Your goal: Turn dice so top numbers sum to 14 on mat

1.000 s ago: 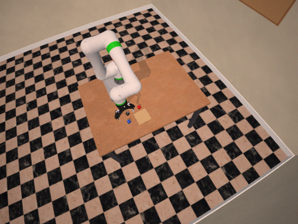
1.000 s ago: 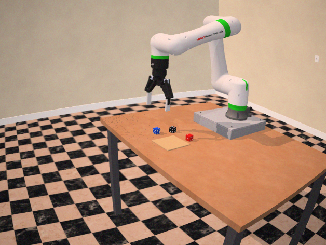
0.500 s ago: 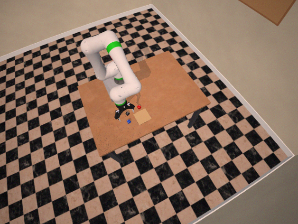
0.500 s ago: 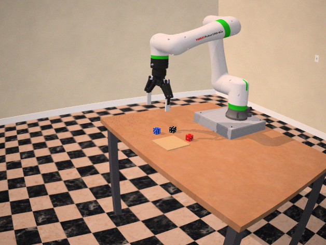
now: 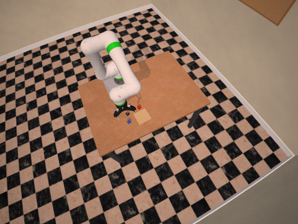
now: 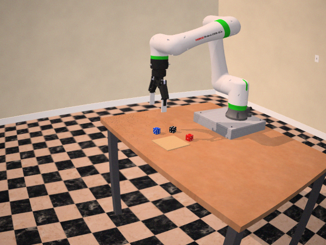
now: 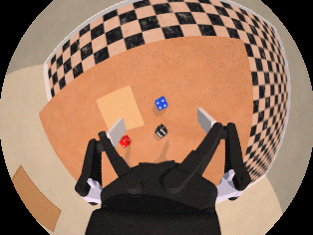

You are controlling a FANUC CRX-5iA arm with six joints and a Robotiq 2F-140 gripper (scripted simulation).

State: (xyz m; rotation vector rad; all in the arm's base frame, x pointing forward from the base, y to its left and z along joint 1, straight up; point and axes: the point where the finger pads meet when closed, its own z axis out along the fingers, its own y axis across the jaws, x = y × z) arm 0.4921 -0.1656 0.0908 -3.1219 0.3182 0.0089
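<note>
A tan square mat (image 5: 142,116) (image 6: 170,143) (image 7: 117,104) lies flat on the wooden table (image 5: 168,88) (image 6: 223,171). Three dice lie on the bare table beside the mat, none on it. They are a red die (image 5: 138,107) (image 6: 189,137) (image 7: 124,140), a black die (image 5: 127,112) (image 6: 172,128) (image 7: 160,130) and a blue die (image 5: 129,121) (image 6: 156,130) (image 7: 160,102). My gripper (image 5: 125,115) (image 6: 158,105) (image 7: 159,118) is open and empty. It points down, high above the table, roughly over the black die.
The robot's grey base plate (image 6: 229,122) stands on the table behind the dice. The table's near edge lies a short way beyond the blue die and the mat. A checkered floor surrounds the table.
</note>
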